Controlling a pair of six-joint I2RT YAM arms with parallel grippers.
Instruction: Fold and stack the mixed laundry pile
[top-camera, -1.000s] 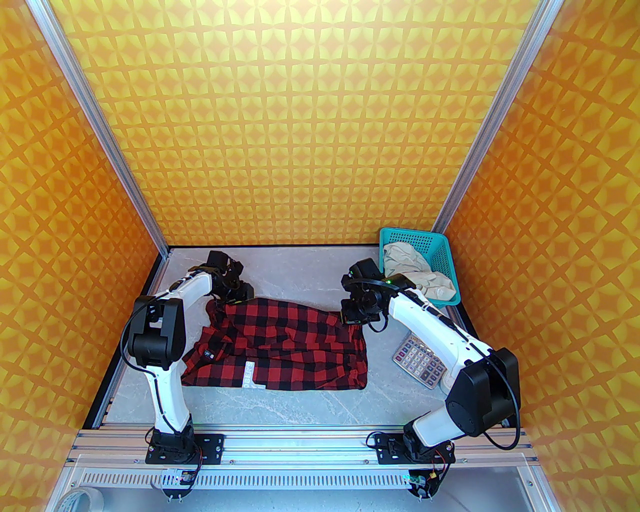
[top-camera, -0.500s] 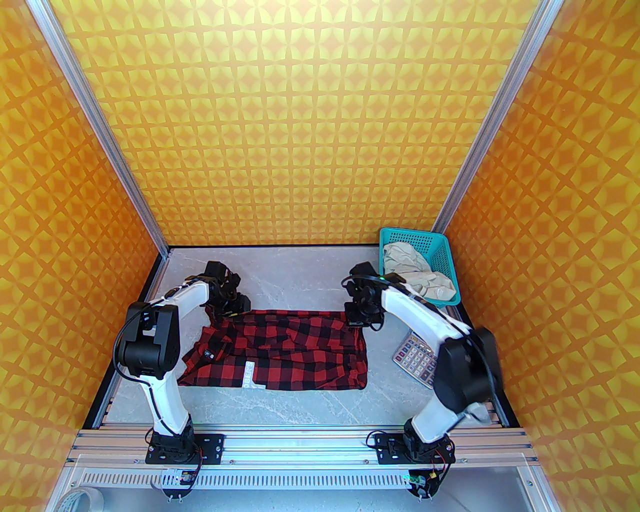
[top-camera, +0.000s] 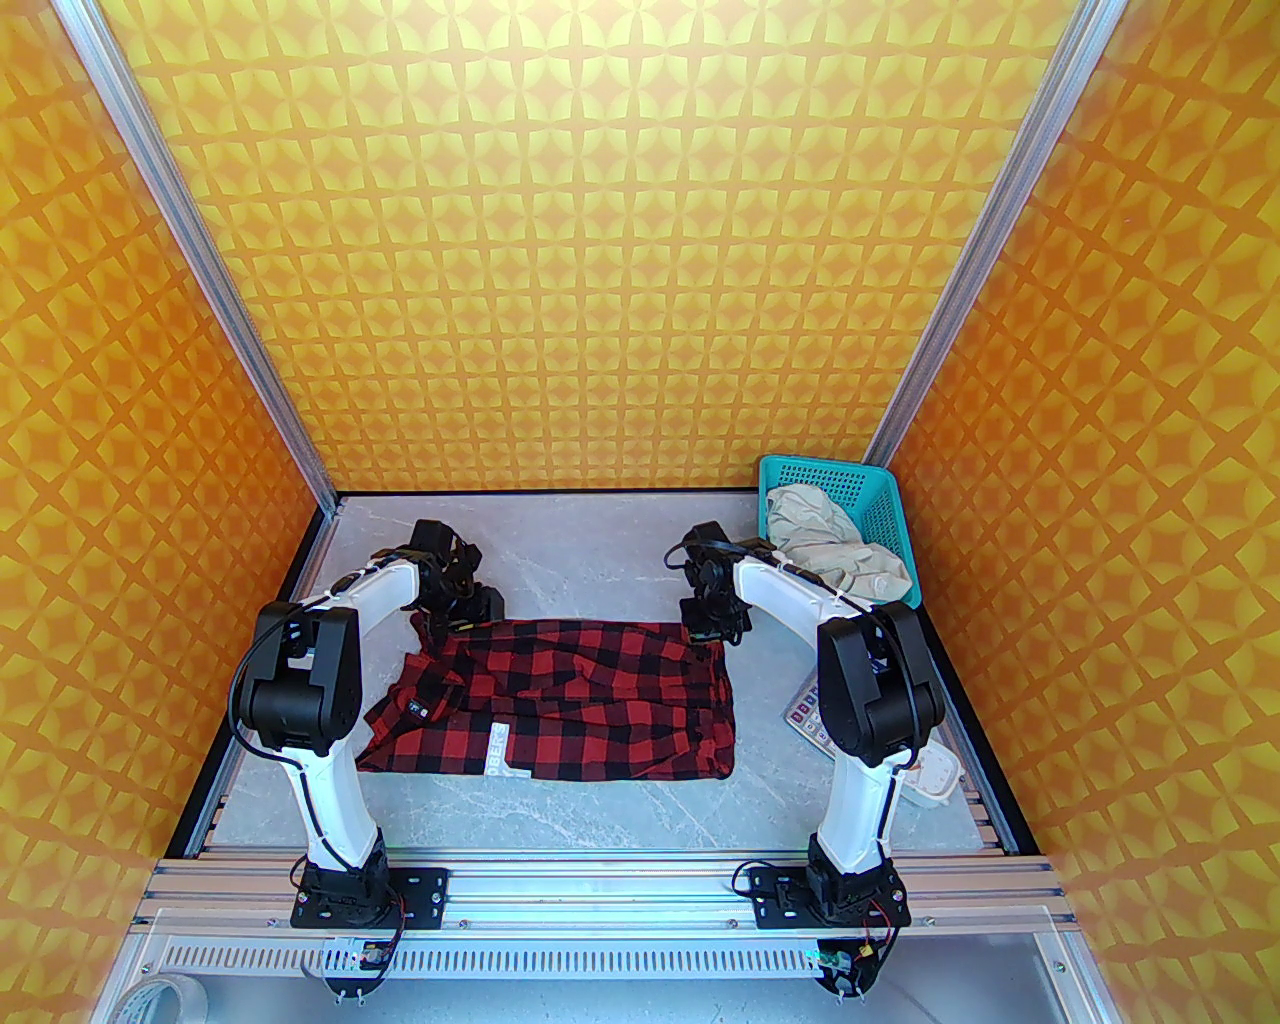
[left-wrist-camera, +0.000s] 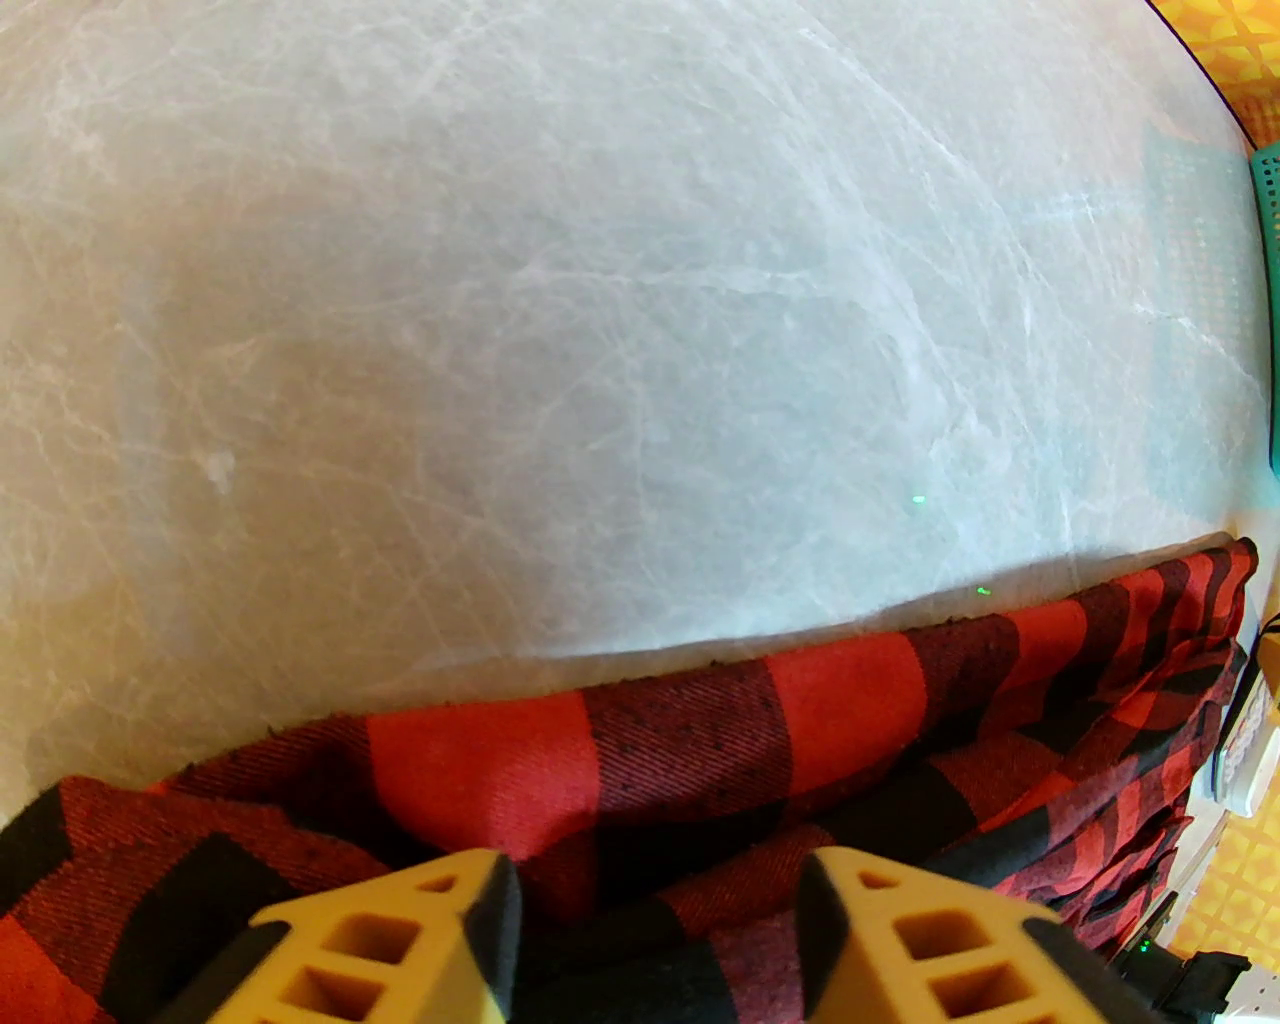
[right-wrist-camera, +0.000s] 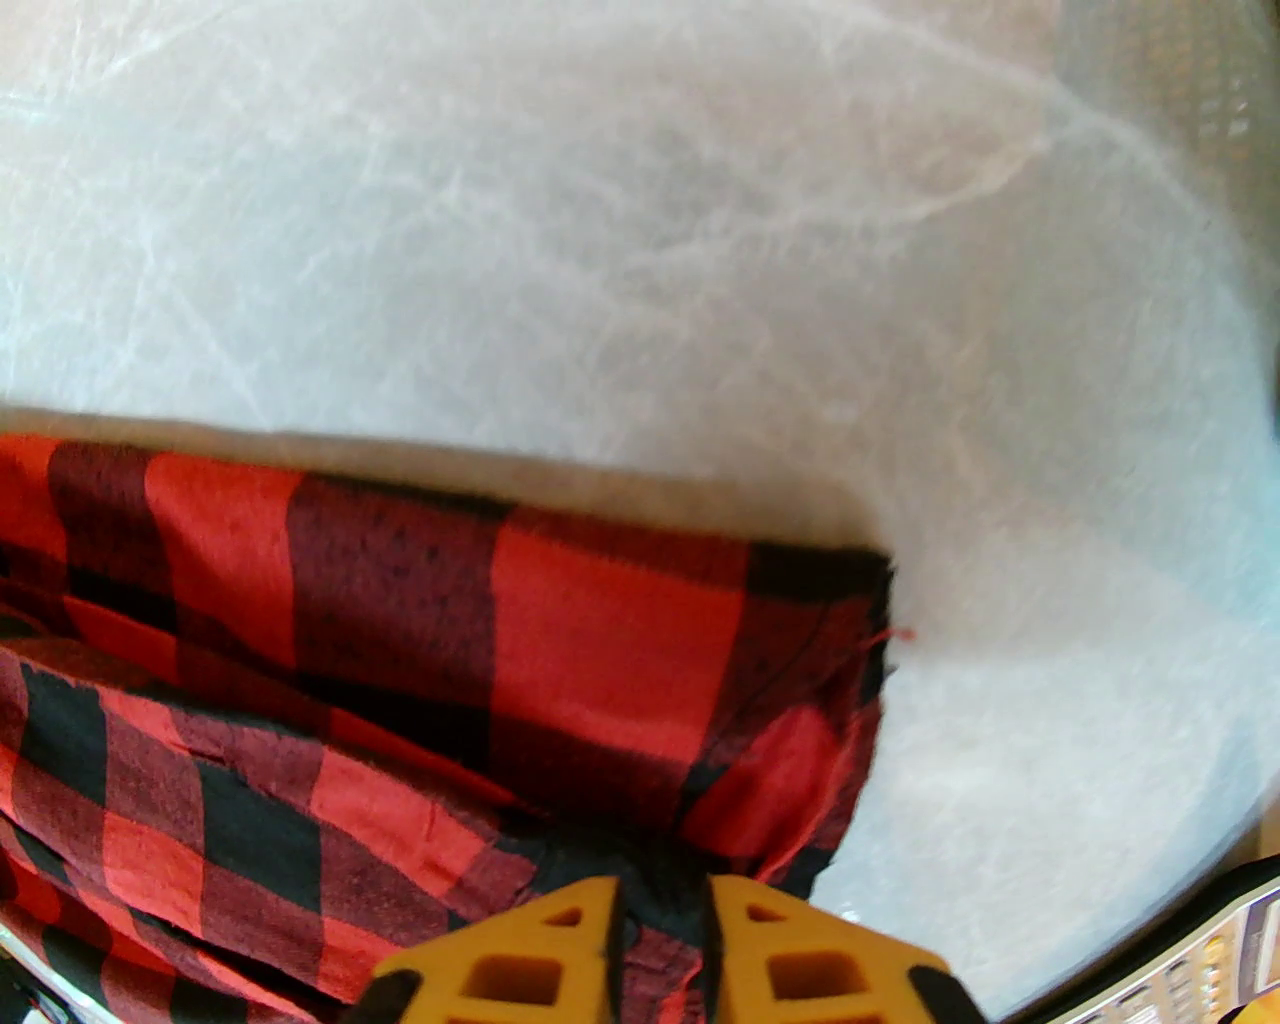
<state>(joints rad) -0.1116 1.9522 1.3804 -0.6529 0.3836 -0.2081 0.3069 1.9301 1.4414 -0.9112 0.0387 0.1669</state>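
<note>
Shirt (top-camera: 580, 700), red-black checked, lies spread on the table (top-camera: 600, 560). We see left gripper (left-wrist-camera: 655, 880) jaws apart at its far edge; right gripper (right-wrist-camera: 662, 895) jaws narrowly around its corner fold, whether clamped we cannot tell.

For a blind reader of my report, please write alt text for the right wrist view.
The right pincer pinches bunched cloth near a corner of a red-and-black checked fabric shirt, which lies on a pale grey marbled table.
</note>
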